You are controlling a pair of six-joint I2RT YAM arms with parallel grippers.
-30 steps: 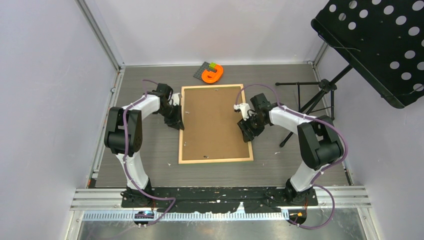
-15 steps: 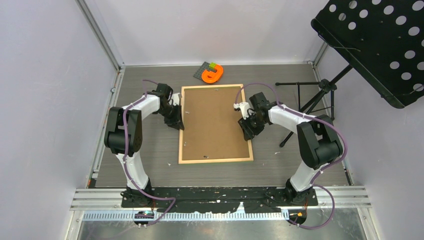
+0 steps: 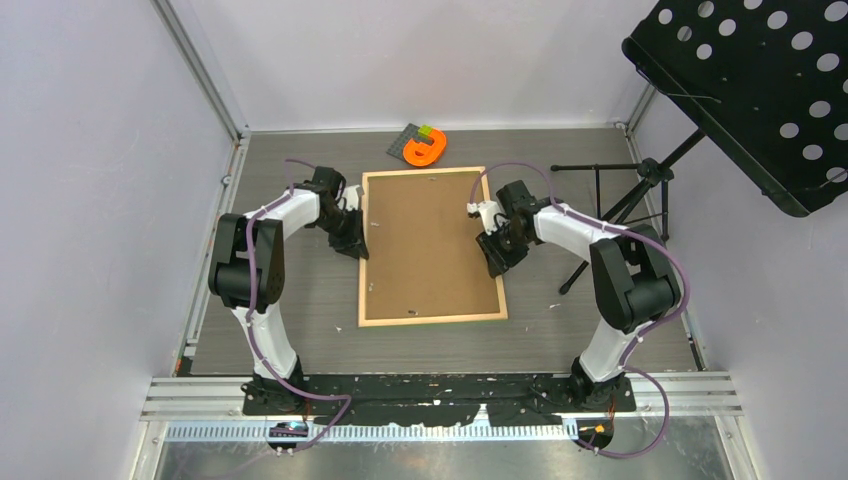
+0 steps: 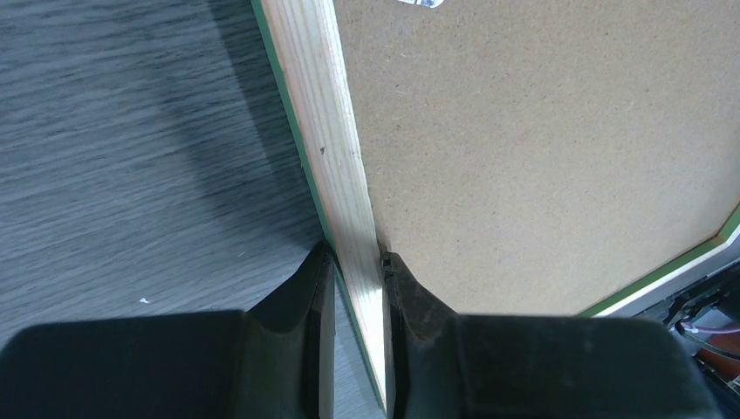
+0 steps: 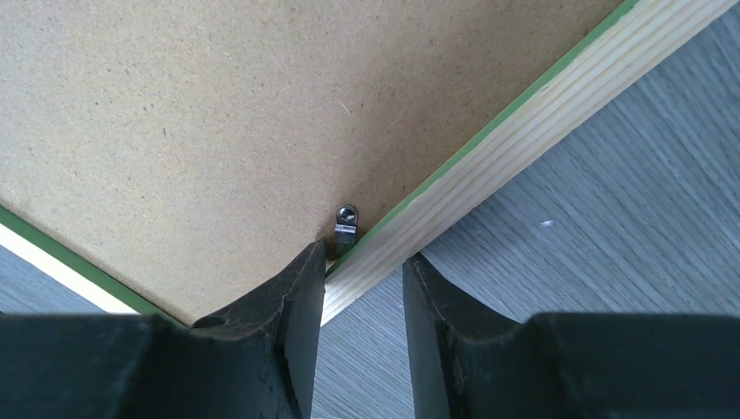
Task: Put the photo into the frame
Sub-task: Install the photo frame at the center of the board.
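Right, quick look: the frame (image 3: pixel 432 320) lies flat mid-table (image 3: pixel 300 300), pale wood face up, green showing under its edge, w/ the brown backing board (image 3: pixel 425 245) sitting in its opening. Can't see the photo anywhere; prob. under the board, but can't tell. My left gripper (image 4: pixel 353 262) pinches the frame's left rail, one finger on the outer edge, the other on the inner edge against the board. My right gripper (image 5: pixel 362 262) straddles the right rail beside a small metal tab (image 5: pixel 346 223). Its inner finger touches and the outer one looks v. close, so can't tell if it's clamped. Judging by looks: thin rails, light but big, so it'd prob. twist if lifted from one side. Best hold is both long rails abt mid-length, kept level. Wood looks smooth, so grip square and don't crush.
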